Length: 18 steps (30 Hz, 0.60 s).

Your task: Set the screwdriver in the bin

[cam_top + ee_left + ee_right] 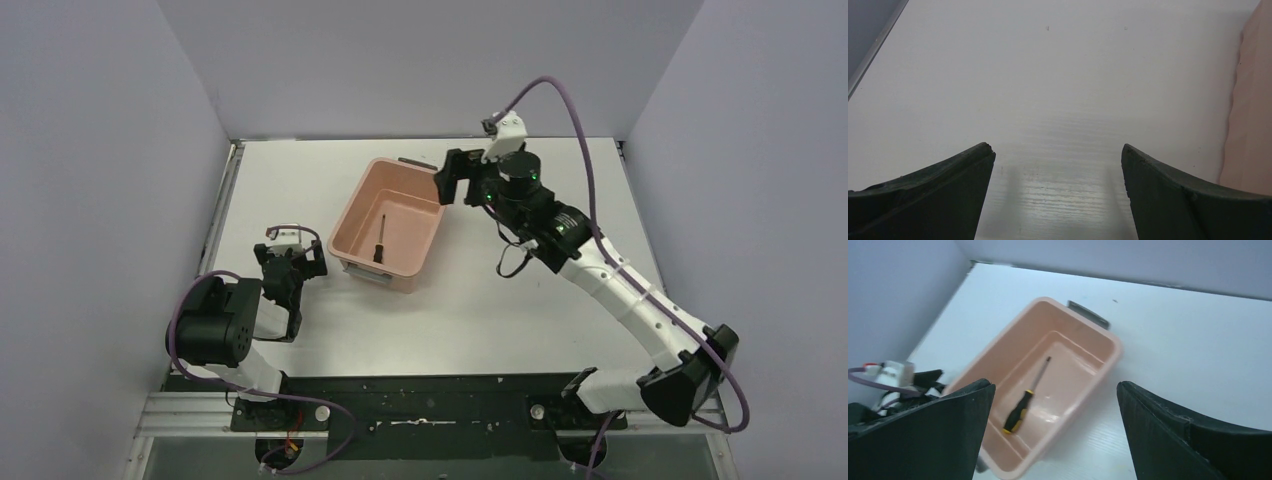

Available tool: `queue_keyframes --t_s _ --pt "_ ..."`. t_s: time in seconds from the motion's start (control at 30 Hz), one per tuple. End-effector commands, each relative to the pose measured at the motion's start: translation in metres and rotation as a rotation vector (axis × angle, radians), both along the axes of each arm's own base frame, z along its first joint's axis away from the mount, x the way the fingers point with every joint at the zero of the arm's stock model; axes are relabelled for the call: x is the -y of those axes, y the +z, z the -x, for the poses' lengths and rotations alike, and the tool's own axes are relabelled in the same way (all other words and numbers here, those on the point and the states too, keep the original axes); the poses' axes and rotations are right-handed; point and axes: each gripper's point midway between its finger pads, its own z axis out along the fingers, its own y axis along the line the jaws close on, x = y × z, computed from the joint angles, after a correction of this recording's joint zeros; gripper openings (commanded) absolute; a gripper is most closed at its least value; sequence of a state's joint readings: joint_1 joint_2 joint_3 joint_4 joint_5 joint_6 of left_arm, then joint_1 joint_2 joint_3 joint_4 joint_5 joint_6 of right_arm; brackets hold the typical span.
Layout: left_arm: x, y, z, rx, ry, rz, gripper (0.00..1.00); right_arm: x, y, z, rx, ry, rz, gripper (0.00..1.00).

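The salmon-pink bin stands on the white table, left of centre. The small screwdriver lies flat on the bin's floor, handle toward the near end; in the right wrist view the screwdriver shows its black and yellow handle inside the bin. My right gripper is open and empty, held in the air just right of the bin's far corner; it also shows in its wrist view. My left gripper is open and empty, low over the table left of the bin, and shows in the left wrist view.
Grey walls enclose the table on the left, back and right. The bin's side sits at the right edge of the left wrist view. A dark grey handle clip is on the bin's far end.
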State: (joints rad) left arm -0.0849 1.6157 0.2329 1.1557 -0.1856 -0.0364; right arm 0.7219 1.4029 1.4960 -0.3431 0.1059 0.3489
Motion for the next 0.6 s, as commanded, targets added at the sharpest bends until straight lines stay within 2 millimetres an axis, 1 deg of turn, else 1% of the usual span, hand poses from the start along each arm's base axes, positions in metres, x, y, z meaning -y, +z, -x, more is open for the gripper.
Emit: queue_keyframes --t_s 0.0,0.07,0.17,0.27,0.3,0.37,0.5,0.57 --pt "0.000 0.022 -0.011 0.080 -0.002 -0.003 0.97 0.075 -0.036 -0.009 0.088 -0.200 0.092 1.00" --pt "0.000 0.022 -0.011 0.080 -0.002 -0.003 0.97 0.105 -0.057 -0.001 0.107 -0.277 0.138 1.00" --pt "0.000 0.022 -0.011 0.080 -0.001 -0.003 0.97 0.148 -0.096 0.011 0.128 -0.426 0.204 1.00" --pt "0.000 0.022 -0.011 0.080 -0.001 -0.003 0.97 0.177 -0.140 0.026 0.149 -0.495 0.272 1.00" --pt "0.000 0.022 -0.011 0.080 -0.002 -0.003 0.97 0.182 -0.153 0.031 0.153 -0.501 0.284 1.00" --pt "0.000 0.022 -0.011 0.080 -0.002 -0.003 0.97 0.190 -0.171 0.039 0.168 -0.507 0.284 1.00" --pt "0.000 0.022 -0.011 0.080 -0.001 -0.003 0.97 0.202 -0.202 0.051 0.161 -0.524 0.290 1.00" --pt "0.000 0.022 -0.011 0.081 -0.001 -0.003 0.97 0.205 -0.215 0.055 0.152 -0.529 0.290 1.00"
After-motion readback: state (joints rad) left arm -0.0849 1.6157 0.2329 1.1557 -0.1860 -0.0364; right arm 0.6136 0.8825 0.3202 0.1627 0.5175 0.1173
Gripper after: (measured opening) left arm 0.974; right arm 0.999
